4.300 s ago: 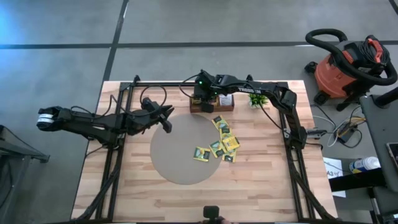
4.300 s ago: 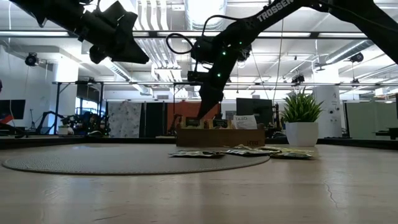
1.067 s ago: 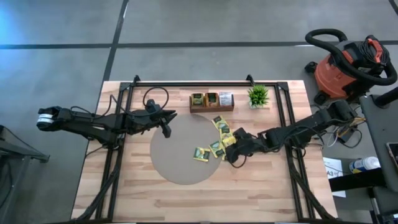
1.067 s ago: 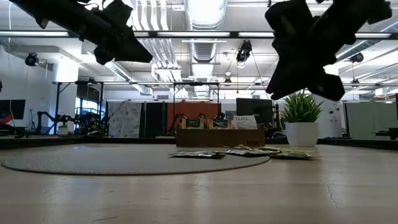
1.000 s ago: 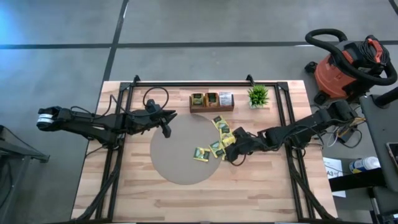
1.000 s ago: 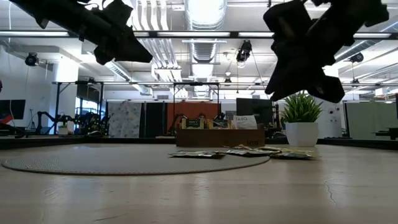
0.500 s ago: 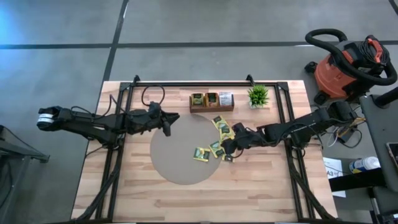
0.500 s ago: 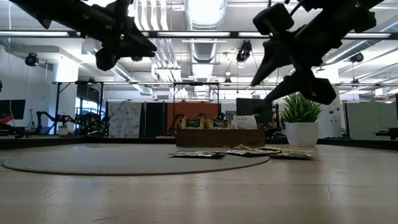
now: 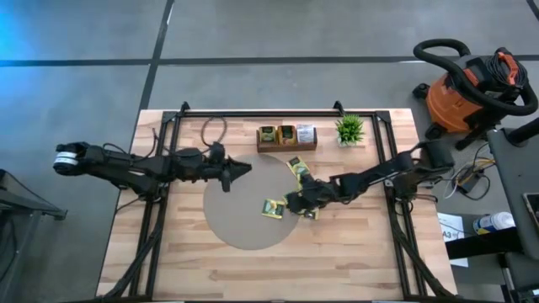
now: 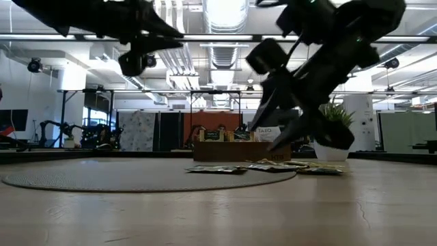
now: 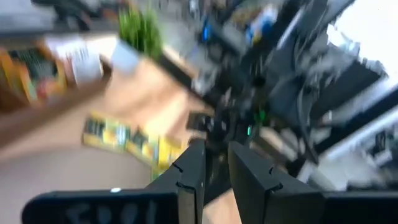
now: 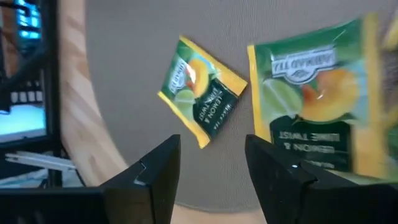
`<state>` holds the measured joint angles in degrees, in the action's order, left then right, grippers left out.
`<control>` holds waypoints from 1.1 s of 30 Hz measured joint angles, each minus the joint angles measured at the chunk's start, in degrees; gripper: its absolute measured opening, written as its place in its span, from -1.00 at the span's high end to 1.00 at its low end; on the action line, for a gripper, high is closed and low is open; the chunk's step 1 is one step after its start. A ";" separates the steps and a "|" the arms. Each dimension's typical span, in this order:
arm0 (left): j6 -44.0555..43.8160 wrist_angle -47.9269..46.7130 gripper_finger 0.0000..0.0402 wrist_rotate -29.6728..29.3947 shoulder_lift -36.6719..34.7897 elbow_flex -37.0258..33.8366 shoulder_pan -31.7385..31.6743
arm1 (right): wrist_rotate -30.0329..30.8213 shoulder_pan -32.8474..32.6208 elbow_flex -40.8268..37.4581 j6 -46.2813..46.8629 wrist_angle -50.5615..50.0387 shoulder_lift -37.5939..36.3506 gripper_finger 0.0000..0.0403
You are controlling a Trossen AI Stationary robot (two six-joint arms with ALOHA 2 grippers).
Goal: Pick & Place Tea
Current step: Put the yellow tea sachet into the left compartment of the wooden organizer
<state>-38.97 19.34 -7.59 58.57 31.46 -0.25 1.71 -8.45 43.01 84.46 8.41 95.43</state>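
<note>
Several flat square paper tea sachets (image 9: 298,182), yellow and green with dark labels, lie loose on the right side of the round grey mat (image 9: 244,220) and just past its edge onto the light wooden tabletop (image 9: 354,252). One yellow-green sachet (image 9: 272,208) sits apart from the cluster, further in on the mat; in the right wrist view this same sachet (image 12: 202,92) lies flat ahead of the jaws, with a bigger-looking green sachet (image 12: 311,93) right next to them. More sachets stand in the brown three-compartment wooden tray (image 9: 286,137) at the far edge of the tabletop, beside the small green potted plant (image 9: 349,129).

Right gripper (image 9: 292,202) is low over the mat's right part, just beside the lone sachet and the cluster; arm stretched nearly flat from the right side of the tabletop, angled down at the wrist. Its jaws stand part open with only mat between them; right wrist view shows both dark fingers (image 12: 152,171) spread, nothing held. Low view has it tilted down, tips just above the sachets.

Left gripper (image 9: 238,168) hangs in the air over the mat's far left edge, arm extended roughly level from the left, pointing toward the tray side. Jaws narrow, a thin gap between the fingers (image 11: 189,177) in the left wrist view, nothing between them. That view is blurred.

Orange and black shop vacuum (image 9: 472,84) on the floor off the far right corner.
</note>
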 joint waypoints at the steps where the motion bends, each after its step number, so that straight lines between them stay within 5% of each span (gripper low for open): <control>1: -0.02 -0.76 0.67 1.48 1.16 0.00 0.00 | -1.16 0.00 0.82 0.25 -0.03 1.36 0.12; 8: 1.03 -1.09 0.67 8.10 12.15 0.78 1.09 | -9.11 -0.50 6.98 -0.47 -0.31 8.76 0.12; 33: 21.47 -9.01 0.67 15.97 36.90 11.73 4.11 | -4.59 -1.42 11.29 2.19 -6.25 11.53 0.12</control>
<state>-17.50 10.32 8.37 95.47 43.19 3.86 -2.87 -9.87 54.30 86.65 2.15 106.96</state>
